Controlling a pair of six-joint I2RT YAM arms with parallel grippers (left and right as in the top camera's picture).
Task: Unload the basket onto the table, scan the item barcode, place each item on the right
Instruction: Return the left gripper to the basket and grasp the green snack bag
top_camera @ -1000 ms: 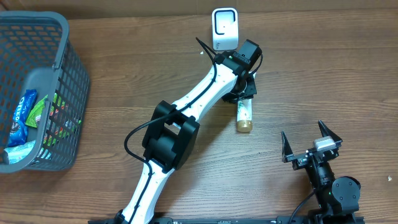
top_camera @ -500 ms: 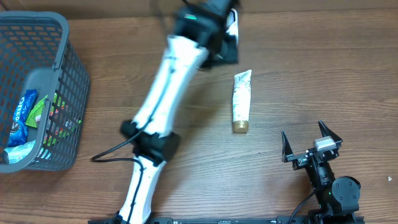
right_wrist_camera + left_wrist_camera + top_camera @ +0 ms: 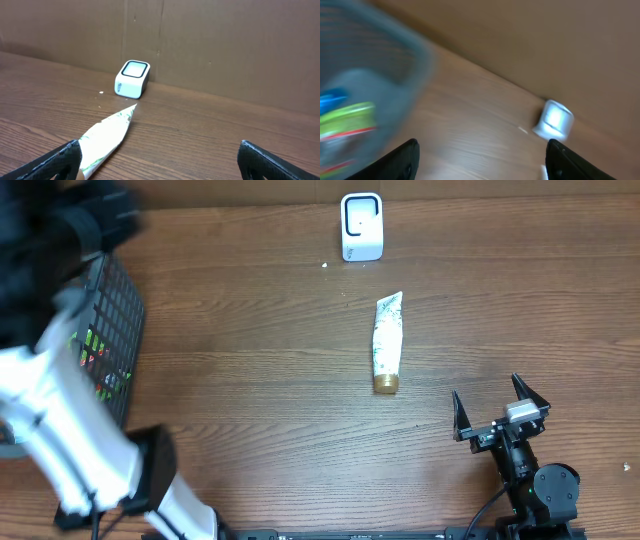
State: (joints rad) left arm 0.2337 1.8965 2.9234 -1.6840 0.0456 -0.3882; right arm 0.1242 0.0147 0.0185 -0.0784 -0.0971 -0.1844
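Tube alone on table now, left tool away from scanner, over basket, fingers apart, empty

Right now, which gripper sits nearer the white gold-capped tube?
The right gripper, near the white tube; the left gripper is far off by the grey mesh basket.

One tube at centre, one white scanner at twelve o'clock, one basket at nine o'clock, and two tools: left tool, right tool.
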